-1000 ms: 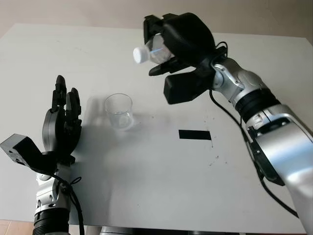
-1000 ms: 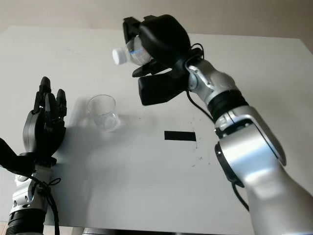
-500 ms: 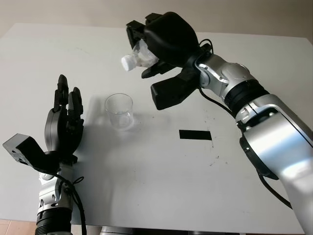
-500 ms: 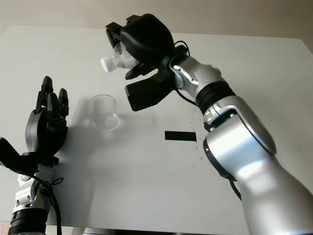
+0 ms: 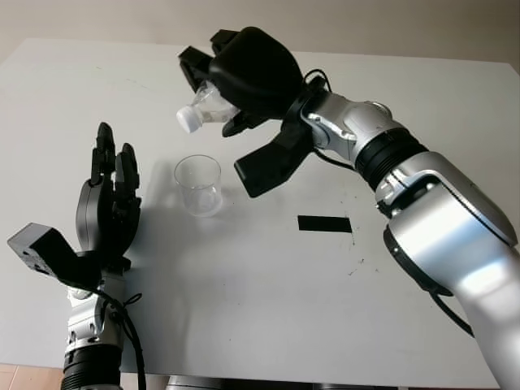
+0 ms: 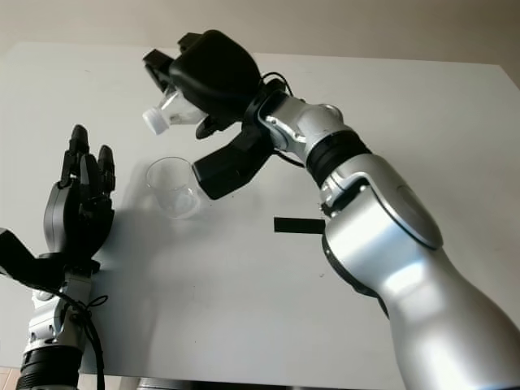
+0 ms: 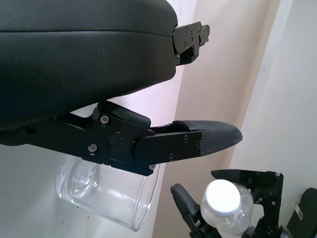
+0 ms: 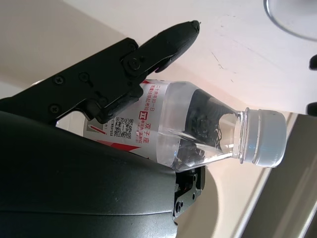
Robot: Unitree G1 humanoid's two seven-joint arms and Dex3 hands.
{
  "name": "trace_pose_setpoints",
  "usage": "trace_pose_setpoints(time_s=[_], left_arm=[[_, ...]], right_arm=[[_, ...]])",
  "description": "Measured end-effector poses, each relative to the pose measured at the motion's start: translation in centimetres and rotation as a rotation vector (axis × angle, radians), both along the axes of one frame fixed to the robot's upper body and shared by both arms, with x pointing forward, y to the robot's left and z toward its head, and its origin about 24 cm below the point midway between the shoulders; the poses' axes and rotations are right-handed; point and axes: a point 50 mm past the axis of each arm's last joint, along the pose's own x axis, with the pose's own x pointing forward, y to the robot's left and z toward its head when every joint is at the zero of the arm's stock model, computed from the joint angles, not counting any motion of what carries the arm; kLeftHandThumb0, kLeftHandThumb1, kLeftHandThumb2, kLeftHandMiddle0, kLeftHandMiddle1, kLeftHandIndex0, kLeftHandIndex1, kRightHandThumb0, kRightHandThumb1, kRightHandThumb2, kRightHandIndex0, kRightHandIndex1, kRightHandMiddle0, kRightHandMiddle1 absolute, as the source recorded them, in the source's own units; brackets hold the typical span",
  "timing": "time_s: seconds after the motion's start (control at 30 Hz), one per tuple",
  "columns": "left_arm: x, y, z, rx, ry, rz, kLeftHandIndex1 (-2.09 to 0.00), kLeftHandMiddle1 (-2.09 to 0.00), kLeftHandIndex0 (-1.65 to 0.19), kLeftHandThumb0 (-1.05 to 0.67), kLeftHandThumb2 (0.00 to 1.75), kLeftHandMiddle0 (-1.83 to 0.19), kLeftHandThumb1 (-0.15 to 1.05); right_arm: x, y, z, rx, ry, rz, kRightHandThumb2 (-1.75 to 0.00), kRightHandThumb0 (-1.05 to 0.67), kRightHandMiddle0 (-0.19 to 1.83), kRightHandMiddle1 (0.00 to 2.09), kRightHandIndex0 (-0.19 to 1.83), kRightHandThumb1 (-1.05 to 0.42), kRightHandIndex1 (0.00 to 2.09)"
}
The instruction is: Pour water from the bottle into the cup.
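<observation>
A clear plastic cup (image 5: 198, 184) stands upright on the white table (image 5: 244, 276), left of centre. My right hand (image 5: 244, 73) is shut on a small clear water bottle (image 5: 203, 108) with a white cap (image 5: 188, 119) on it. The bottle is tilted, cap pointing down and left, and hangs above and a little behind the cup. In the right wrist view the bottle (image 8: 198, 126) holds some water and its label faces the camera. My left hand (image 5: 110, 207) is open, upright, just left of the cup. The cup (image 7: 106, 186) sits just right of the left hand's fingers.
A short black tape strip (image 5: 324, 223) lies on the table to the right of the cup. The table's far edge meets a beige wall (image 5: 366, 24).
My right hand has carried the bottle left and lower, from right of the cup to above it, tilting the capped neck further down. The left hand and the cup have stayed put.
</observation>
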Motion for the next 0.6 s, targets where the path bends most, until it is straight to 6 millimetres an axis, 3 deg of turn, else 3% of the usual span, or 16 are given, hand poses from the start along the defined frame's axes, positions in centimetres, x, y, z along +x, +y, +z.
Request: trace_pose_setpoints(time_s=[0.13, 0.27, 0.6], left_arm=[[0.00, -0.03, -0.01, -0.002, 0.000, 0.000, -0.05, -0.05, 0.19, -0.72, 0.49, 0.17, 1.05], [0.00, -0.05, -0.01, -0.002, -0.001, 0.001, -0.06, -0.06, 0.18, -0.72, 0.49, 0.17, 1.05], [0.00, -0.04, -0.02, -0.003, -0.002, 0.004, -0.05, -0.05, 0.18, -0.72, 0.49, 0.17, 1.05]], right_arm=[[-0.12, 0.01, -0.49, -0.048, -0.040, 0.022, -0.05, -0.32, 0.47, 2.08, 1.01, -0.98, 2.09], [-0.22, -0.09, -0.71, -0.070, -0.085, 0.044, -0.06, -0.33, 0.62, 2.09, 1.10, -0.98, 2.09], [-0.37, -0.35, -0.77, -0.097, -0.150, 0.079, -0.06, -0.34, 0.62, 2.09, 1.11, -0.99, 2.09]])
